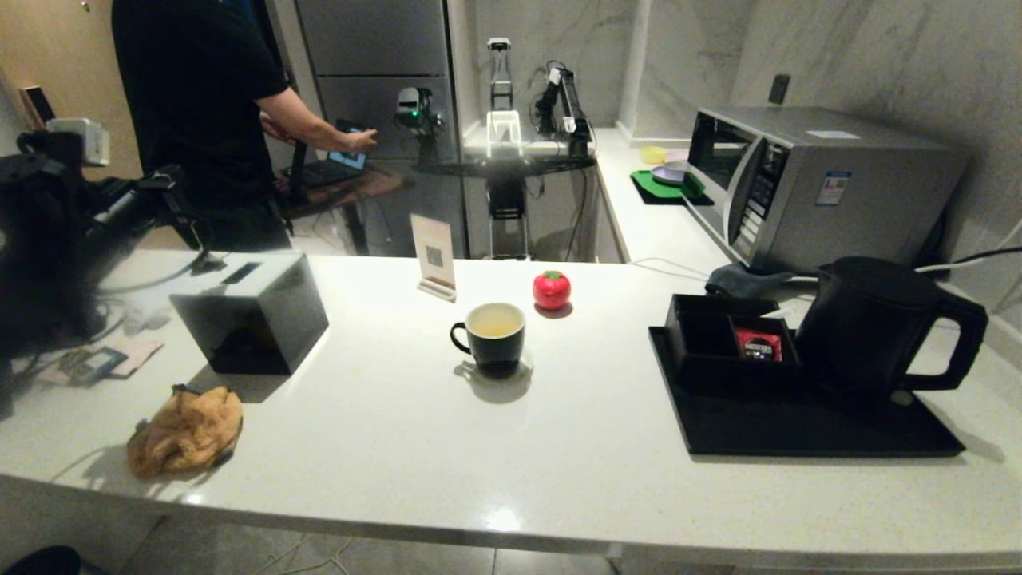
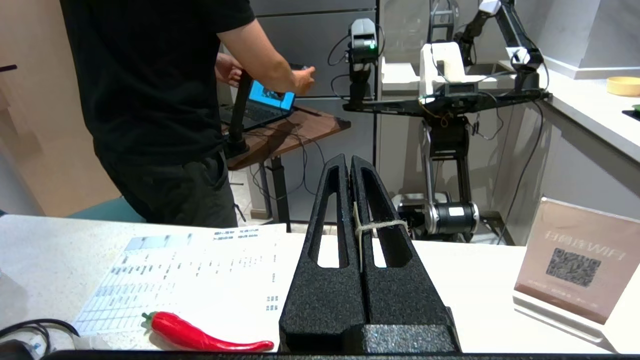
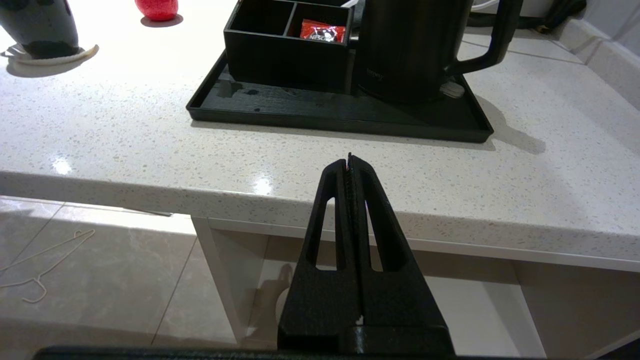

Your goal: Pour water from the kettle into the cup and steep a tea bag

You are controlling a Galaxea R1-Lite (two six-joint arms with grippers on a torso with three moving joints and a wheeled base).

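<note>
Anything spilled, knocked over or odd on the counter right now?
No spill shows. The cup stands upright with pale water inside, and the kettle sits upright on its tray. One oddity: a thin string is wrapped around the shut left gripper.

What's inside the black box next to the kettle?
The box has two compartments. The one nearer the kettle holds a red packet. The other looks empty, though its dark floor is partly hidden by the walls.
</note>
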